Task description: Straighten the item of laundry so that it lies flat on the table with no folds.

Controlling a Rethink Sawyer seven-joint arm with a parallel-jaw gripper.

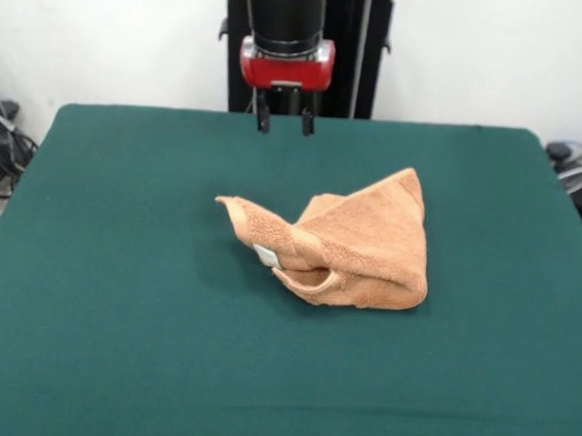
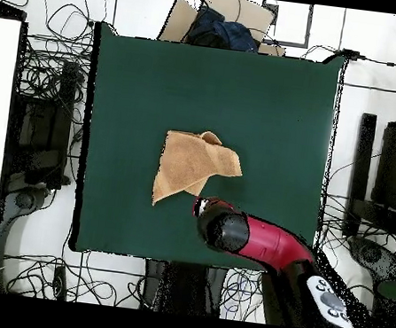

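We judge the job barely begun: the towel (image 1: pixel 343 248) lies crumpled near the middle of the desk (image 1: pixel 118 346), folded over itself into a rough wedge, with one corner pulled out to a point toward the left of the front view and another standing up toward the far right. A rolled fold runs along its near edge, and a small white label (image 1: pixel 267 256) shows beside it. None of the cloth lies in a single flat layer that we can be sure of, so nearly all the straightening is left: the folds need opening and the corners drawing apart. Our gripper (image 1: pixel 285 123) hangs above the far side of the desk, just behind the towel in the front view, clear of the cloth; its two fingers (image 1: pixel 264 122) stand parted and carry nothing. In the overhead view the arm (image 2: pixel 255 241) reaches in from the lower right, its head just beside the towel's lower right edge. Room is generous: bare green felt surrounds the towel on every side, and it sits well apart from all four desk edges, so we judge that it can spread fully without overhanging. Cables and equipment crowd the floor around the desk, but nothing else rests on the top itself.
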